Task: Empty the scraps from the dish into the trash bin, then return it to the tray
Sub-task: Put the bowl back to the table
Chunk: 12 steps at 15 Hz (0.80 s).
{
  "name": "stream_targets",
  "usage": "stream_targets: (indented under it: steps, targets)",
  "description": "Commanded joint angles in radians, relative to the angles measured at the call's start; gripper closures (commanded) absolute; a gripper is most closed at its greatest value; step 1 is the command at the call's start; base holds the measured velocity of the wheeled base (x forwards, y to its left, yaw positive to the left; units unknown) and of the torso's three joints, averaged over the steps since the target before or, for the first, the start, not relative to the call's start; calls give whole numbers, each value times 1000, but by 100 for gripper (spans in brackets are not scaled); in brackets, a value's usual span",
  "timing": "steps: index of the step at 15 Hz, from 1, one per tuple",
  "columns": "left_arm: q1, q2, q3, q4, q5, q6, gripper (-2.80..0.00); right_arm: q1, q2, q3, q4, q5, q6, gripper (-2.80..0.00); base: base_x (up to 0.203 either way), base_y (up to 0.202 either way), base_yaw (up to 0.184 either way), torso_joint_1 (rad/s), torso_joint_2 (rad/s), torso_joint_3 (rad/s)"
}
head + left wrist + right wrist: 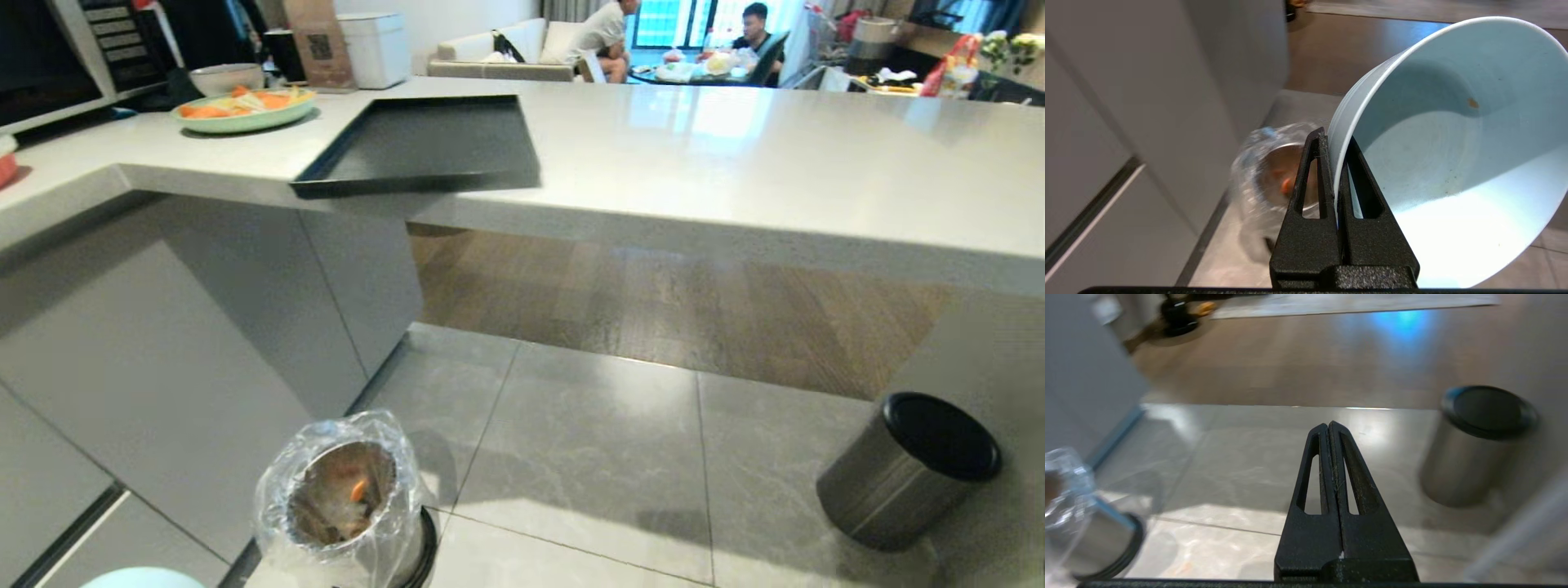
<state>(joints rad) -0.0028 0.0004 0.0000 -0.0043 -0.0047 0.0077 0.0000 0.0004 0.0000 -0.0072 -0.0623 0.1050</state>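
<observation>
Left gripper (1336, 163) pinching emptied bowl (1453, 163) by its rim, low beside bin (347, 498); tray (424, 147) lies up ahead on counter (735, 163).

The black tray (424, 147) overhangs the counter (735, 155) edge, while the bagged trash bin (343, 498) holding orange scraps (357, 490) stands near left.

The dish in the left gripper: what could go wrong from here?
1. The left gripper pinches only the thin rim of the dish, so it may slip or swing.
2. The tray overhangs the counter edge; setting the dish near that edge could tip it.
3. An orange speck remains inside the dish.
</observation>
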Motion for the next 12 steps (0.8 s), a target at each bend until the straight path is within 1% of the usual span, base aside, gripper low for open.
stream_targets:
  steps: [1,3,5,12]
  targets:
    - [0,0,0,0,0,0,0,0,1,0,0,-1,1,0,3,9,-172,7,7,2]
    - [0,1,0,0,0,0,0,0,0,0,0,-1,1,0,-1,7,-157,2,2,2]
    - [0,0,0,0,1,0,0,0,0,0,0,-1,1,0,0,3,-93,-2,2,2]
    - [1,0,0,0,0,0,0,0,0,0,0,-1,1,0,0,0,0,0,0,0]
